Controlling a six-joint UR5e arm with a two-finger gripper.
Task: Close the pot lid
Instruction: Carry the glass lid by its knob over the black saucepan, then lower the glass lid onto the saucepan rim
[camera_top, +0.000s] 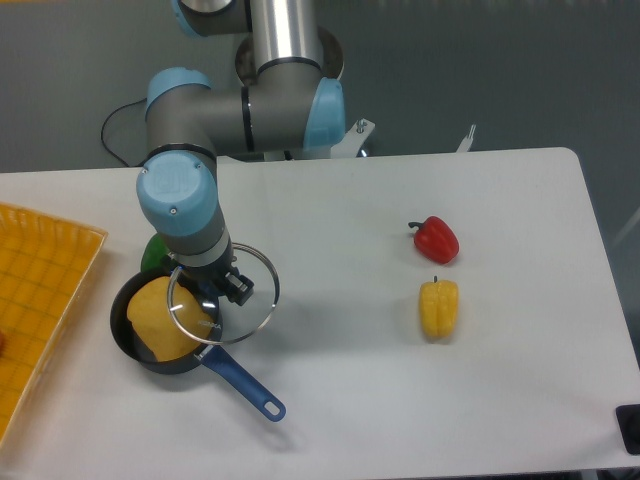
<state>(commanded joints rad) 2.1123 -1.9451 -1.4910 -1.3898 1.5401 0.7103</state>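
The black pot (135, 335) with its long blue handle (243, 385) sits at the table's left front and holds a yellow lump (168, 318). The glass lid (250, 310) with a silver rim hangs above the pot's right half, partly over the table. My gripper (220, 288) is shut on the lid's dark centre knob, which the wrist mostly hides.
A green pepper (153, 253) lies just behind the pot, partly hidden by my arm. A yellow tray (40, 290) occupies the left edge. A red pepper (436, 239) and a yellow pepper (438, 308) lie to the right.
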